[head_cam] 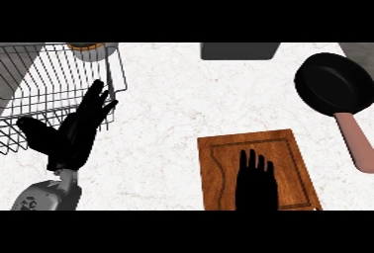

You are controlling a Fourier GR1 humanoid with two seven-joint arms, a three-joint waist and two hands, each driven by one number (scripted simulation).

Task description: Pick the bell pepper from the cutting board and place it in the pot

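1. Two robot hands in view: the left robot hand (80, 126) rests open at the view's left, fingers straight, over the wire rack (44, 79); the right robot hand (255, 180) lies flat with fingers straight over the cutting board (219, 163), holding nothing.
2. You cannot see the bell pepper; it may sit hidden under the right robot hand, or not be on the board at all.
3. No pot shows; only a black pan (332, 84) with a pink handle sits at the tabletop's (182, 99) right.
4. Judgement: expect a pepper to be light, hollow, waxy-smooth and prone to roll. Take it across its widest part, thumb opposite fingers, not by the stem.
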